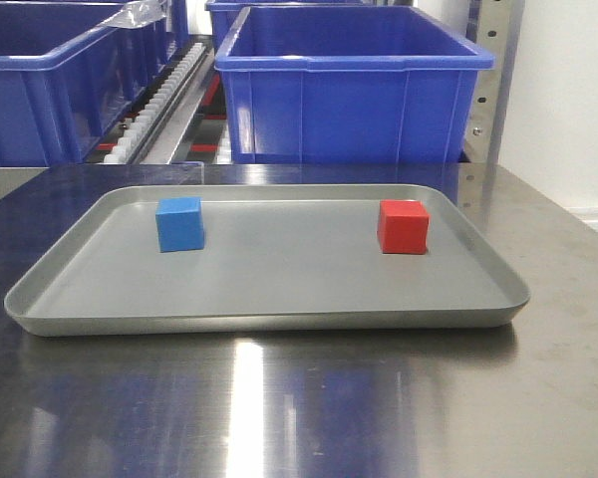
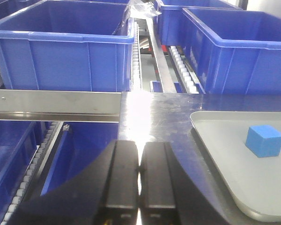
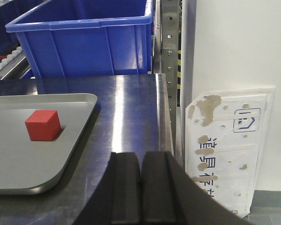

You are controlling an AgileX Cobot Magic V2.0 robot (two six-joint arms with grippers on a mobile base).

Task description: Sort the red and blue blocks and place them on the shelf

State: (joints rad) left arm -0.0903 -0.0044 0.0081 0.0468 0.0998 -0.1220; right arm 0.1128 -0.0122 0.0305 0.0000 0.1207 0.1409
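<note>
Tray (image 1: 269, 284) on the table (image 1: 558, 398) bears the blue block (image 1: 179, 223) at left and the red block (image 1: 403, 226) at right, well apart. We see our left gripper (image 2: 139, 146) and right gripper (image 3: 141, 157) both closed, empty.

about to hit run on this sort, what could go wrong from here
1. The left fingers and right fingers are shut; unless they open first, they could knock the blue block or red block across the smooth tray.
2. The tray's raised rim could catch a low sideways approach and shift it.
3. The big blue bin crowds the shelf behind; a carried block might clip its wall.
</note>
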